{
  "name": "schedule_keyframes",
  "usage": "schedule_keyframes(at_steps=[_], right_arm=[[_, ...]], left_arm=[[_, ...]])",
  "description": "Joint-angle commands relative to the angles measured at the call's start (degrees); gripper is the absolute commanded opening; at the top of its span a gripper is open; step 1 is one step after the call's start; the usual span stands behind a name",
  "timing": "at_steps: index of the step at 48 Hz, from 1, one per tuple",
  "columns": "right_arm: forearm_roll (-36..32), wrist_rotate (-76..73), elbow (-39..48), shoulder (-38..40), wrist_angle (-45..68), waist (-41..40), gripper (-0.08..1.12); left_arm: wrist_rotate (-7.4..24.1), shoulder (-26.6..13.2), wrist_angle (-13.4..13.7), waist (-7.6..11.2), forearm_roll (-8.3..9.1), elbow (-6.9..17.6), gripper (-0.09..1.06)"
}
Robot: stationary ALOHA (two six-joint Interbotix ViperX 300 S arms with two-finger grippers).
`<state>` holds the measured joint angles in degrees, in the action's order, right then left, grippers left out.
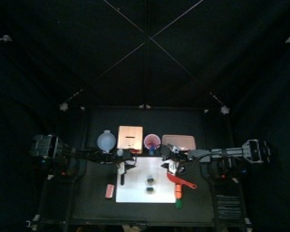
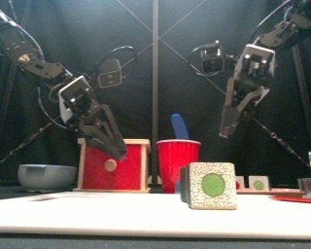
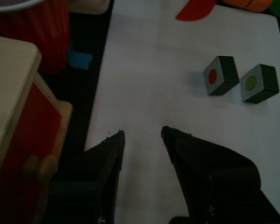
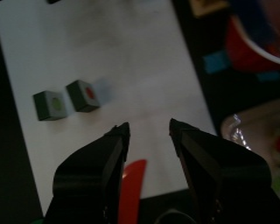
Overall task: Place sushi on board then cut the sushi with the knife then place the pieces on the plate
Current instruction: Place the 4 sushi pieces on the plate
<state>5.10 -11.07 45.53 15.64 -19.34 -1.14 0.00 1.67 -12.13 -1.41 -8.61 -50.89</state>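
**Two pieces cut, plate waiting**

Seen from above, the left gripper point(image 3: 142, 133) hangs left of centre, spread and empty. Both sushi pieces point(image 1: 150, 188) sit side by side mid-board point(image 1: 135, 204), with the red knife point(image 1: 178, 182) just right of them. The right gripper point(image 4: 149, 124), also spread, looks better placed. It should straddle one piece squarely, lift it clear, and carry it to the pink plate point(image 1: 178, 141) at upper right.

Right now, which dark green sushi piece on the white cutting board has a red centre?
The piece nearer the red cup; its neighbour has a green centre.
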Motion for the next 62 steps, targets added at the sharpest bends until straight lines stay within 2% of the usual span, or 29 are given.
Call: schedule_keyframes(at_steps=[1, 13, 35, 62], right_arm=[[-1.14, -0.26, -1.85, -0.97, 3.34, 3.87, 0.79], [-1.67, -0.18, -5.01, -5.89, 5.27, 8.17, 0.79], [-5.27, 0.35, -11.34, -16.7, 5.45, 9.84, 0.79], [-5.01, 0.26, -13.54, -21.62, 5.1, 10.9, 0.79]], left_arm=[[0.0, 0.35, -0.18, -0.18, -0.09, 1.23, 0.79], [0.0, 0.44, -0.26, -0.26, -0.09, 1.23, 0.79], [0.0, 0.35, -0.18, -0.26, -0.09, 0.97, 0.79], [0.09, 0.35, -0.18, -0.26, -0.09, 0.53, 0.79]])
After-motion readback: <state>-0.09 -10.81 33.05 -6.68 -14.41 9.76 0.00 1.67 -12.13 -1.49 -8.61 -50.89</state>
